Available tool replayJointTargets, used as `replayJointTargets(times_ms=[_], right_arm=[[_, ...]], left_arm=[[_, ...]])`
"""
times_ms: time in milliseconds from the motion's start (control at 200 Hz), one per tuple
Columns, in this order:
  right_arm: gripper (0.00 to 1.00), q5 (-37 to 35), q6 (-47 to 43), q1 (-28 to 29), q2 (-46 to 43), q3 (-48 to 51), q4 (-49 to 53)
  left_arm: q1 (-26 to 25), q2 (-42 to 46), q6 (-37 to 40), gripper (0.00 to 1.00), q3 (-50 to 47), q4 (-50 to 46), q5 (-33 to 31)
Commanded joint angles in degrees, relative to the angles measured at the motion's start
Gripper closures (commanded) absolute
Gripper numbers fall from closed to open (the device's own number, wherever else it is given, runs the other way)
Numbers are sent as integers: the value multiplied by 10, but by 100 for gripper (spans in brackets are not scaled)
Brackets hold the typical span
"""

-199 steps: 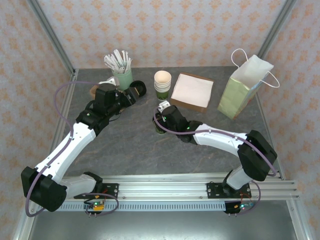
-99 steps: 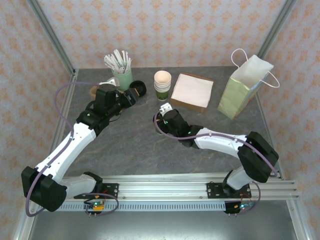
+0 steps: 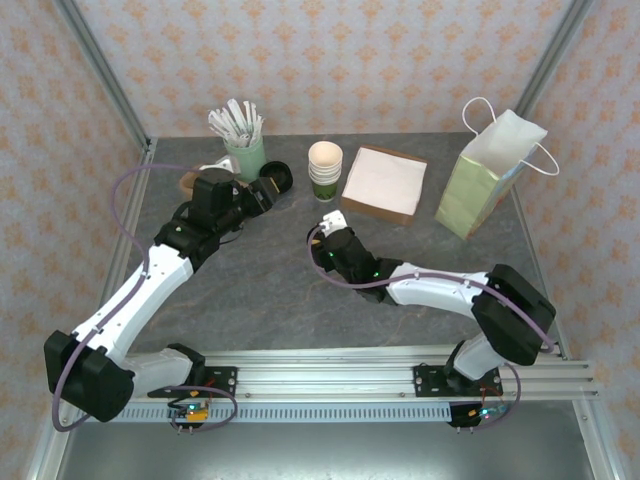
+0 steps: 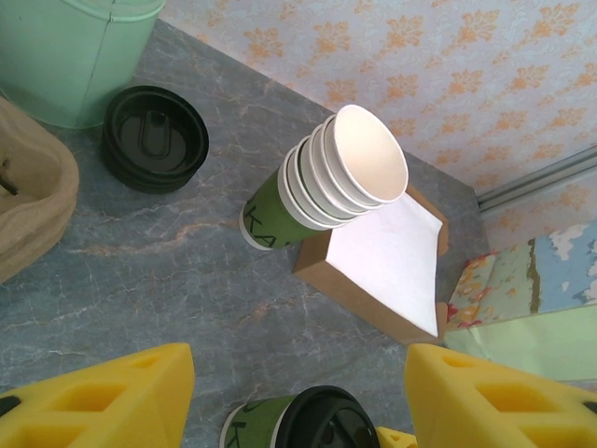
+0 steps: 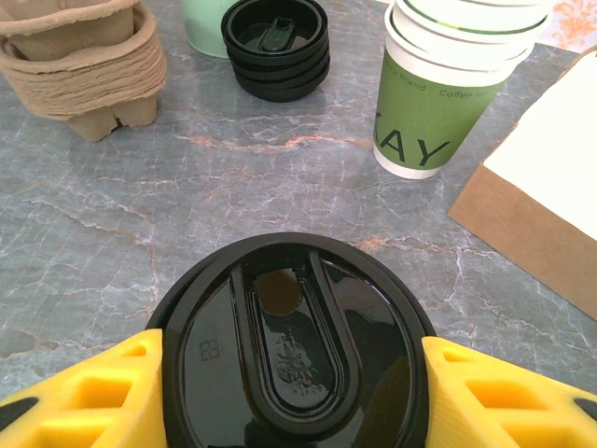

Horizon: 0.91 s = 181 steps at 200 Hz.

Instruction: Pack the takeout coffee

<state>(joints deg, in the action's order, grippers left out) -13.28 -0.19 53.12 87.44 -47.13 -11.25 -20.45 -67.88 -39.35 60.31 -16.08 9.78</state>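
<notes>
Grey marbled tabletop (image 3: 260, 300) with patterned walls behind: from above, my right pincer (image 3: 325, 250) sits near the middle, clamped around the takeout coffee (image 3: 325, 265), which stands upright on the table. My left pincer (image 3: 262, 195) hangs further left and far, beside a stack of black lids (image 3: 278, 180) and a mint tumbler of sticks (image 3: 245, 155). A stack of lidless cups (image 3: 325, 168) stands far of the coffee, a brown box of napkins (image 3: 385, 183) to its right, and a paper bag (image 3: 490, 185) at the far right.

Through my left wrist camera, my yellow fingers (image 4: 121, 397) stand apart and released, with nothing between them; the coffee's black lid shows low at the near edge.

Through my right wrist camera, both fingers press against the rim of the lid, one on each side. Brown pulp trays (image 5: 79, 61) lie far left.
</notes>
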Motion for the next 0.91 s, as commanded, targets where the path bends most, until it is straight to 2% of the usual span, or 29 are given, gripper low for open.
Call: replayJointTargets(times_ms=[0, 440, 681, 901], right_arm=[[45, -7, 26, 3, 49, 43, 151], [46, -55, 39, 22, 121, -14, 242], [46, -61, 44, 22, 82, -53, 282], [40, -57, 50, 22, 60, -114, 312]], left_arm=[[6, -8, -2, 38, 5, 7, 2], [7, -18, 4, 38, 5, 4, 5], [8, -8, 15, 38, 2, -4, -8], [8, 6, 27, 38, 4, -18, -20]])
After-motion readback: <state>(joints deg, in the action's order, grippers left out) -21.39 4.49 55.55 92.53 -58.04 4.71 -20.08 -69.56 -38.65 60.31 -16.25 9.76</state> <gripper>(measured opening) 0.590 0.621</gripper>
